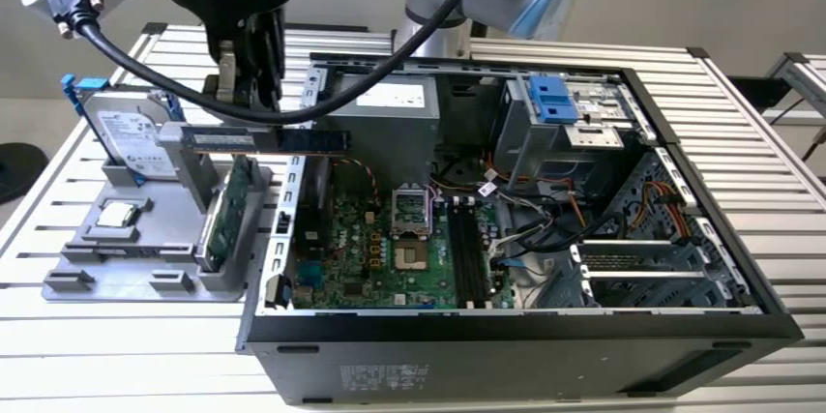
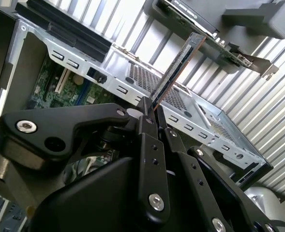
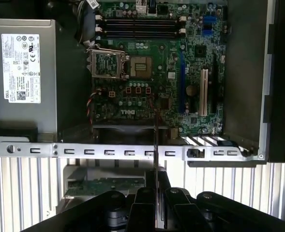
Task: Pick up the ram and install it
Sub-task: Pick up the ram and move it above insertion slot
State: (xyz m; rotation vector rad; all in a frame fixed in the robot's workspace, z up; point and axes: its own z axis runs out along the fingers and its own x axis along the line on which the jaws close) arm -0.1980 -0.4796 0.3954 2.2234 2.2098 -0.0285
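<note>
The gripper (image 1: pixel 248 103) is clenched on the ram (image 1: pixel 265 139), held level in the upper left of the exterior view above the case rim (image 1: pixel 290 200); a good carry, I judge, wants it level, clear of that rim, and turned parallel to the memory slots (image 1: pixel 467 253).
</note>
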